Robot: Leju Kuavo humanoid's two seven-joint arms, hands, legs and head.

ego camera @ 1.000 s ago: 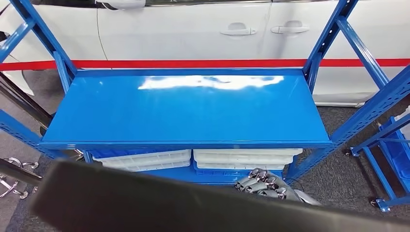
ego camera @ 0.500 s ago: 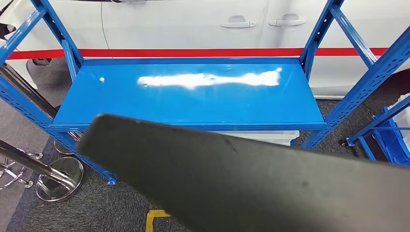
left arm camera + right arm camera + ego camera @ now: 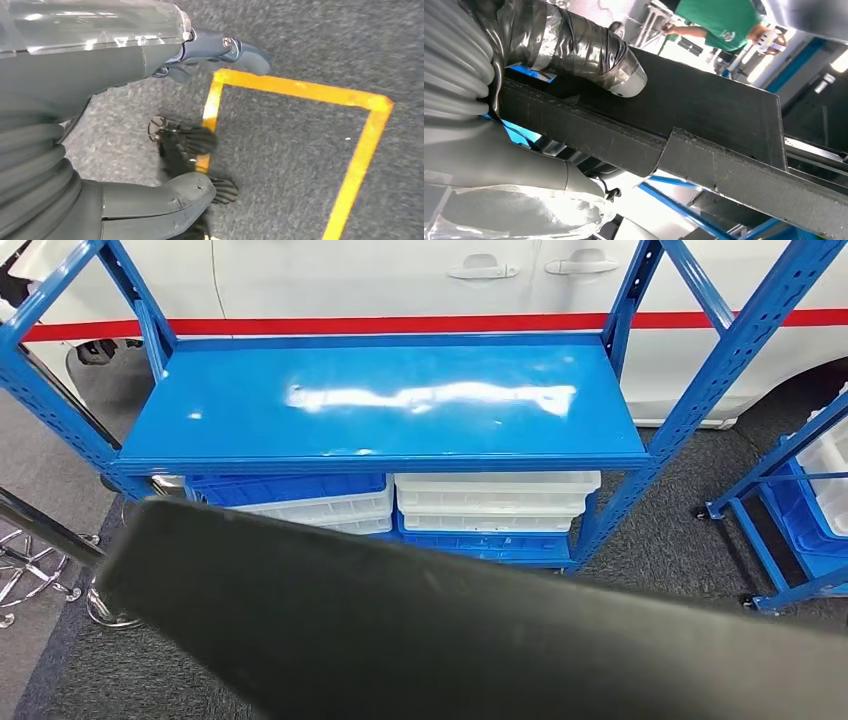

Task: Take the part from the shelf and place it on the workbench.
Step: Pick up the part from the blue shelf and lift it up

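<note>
A long flat black part (image 3: 450, 640) stretches across the bottom of the head view, in front of the blue shelf (image 3: 380, 400), whose top board is bare. In the right wrist view my right hand (image 3: 549, 45) grips this black part (image 3: 704, 110), its tape-wrapped thumb pressed on the flat face and the other fingers hidden behind the part. My left hand (image 3: 220, 47) hangs over grey carpet with its fingers apart and nothing in it.
White trays (image 3: 495, 502) and blue bins (image 3: 290, 488) sit on the shelf's lower level. A white car (image 3: 380, 280) stands behind, a second blue rack (image 3: 800, 530) to the right, a chrome stand (image 3: 30, 560) to the left. Yellow floor tape (image 3: 300, 92) lies below. A person in green (image 3: 719, 20) stands near.
The whole view has shifted: the shelf now sits higher and farther off, with its lower trays showing again. The black part has come up across the foreground and now hides my right hand.
</note>
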